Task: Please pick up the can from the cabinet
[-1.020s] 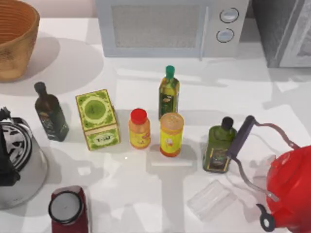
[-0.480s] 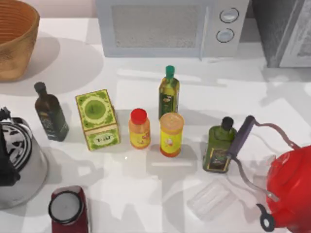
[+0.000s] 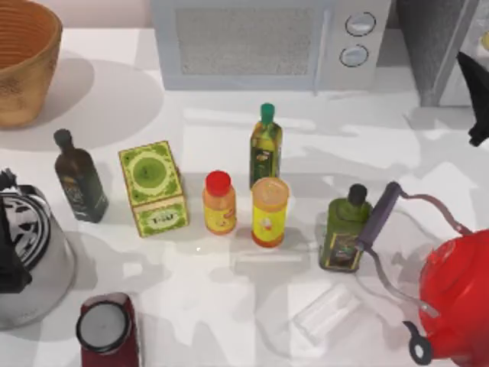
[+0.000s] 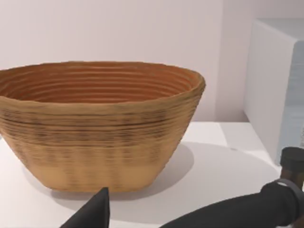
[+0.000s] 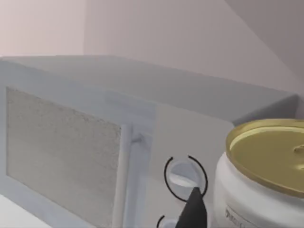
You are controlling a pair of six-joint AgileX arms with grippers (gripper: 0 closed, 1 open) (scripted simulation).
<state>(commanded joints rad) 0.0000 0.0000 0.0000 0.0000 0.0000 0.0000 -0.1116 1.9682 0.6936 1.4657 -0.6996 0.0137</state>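
— Where the cabinet (image 3: 437, 53) stands at the far right corner of the table (image 3: 229, 306), what is there to see?

— The right gripper (image 3: 476, 101) shows as a dark shape at the right edge of the top view, just in front of the cabinet's pale door panel.

— And the can (image 5: 266, 161)?

— The right wrist view has it close up: a white body with a golden lid, upright. A dark tip of the right gripper is just beside its wall. Behind them is the white microwave (image 3: 267, 42), its door and round knobs facing that camera.

— Is the can clamped?

— That cannot be told. Whether the jaws are apart or closed on the can is not visible, nor whether the tip touches it.

— What about the left arm?

— It is parked at the left side. The left gripper (image 4: 98, 213) appears as a dark tip low in its wrist view, facing the woven basket (image 4: 95, 123) at the far left corner. Its jaw state cannot be told either.

— What else is on the table?

— Near the middle stand a green-capped bottle (image 3: 265, 145), a yellow canister (image 3: 269, 212) with an orange lid, a small red-capped jar (image 3: 219, 202) and a green box (image 3: 153, 187). A dark bottle (image 3: 79, 177) stands left of the box and an olive bottle (image 3: 345, 228) right of the canister. A red kettle (image 3: 454, 298) sits at the near right, a steel kettle (image 3: 27, 252) at the near left, and a dark red cylinder (image 3: 107, 329) at the near edge.
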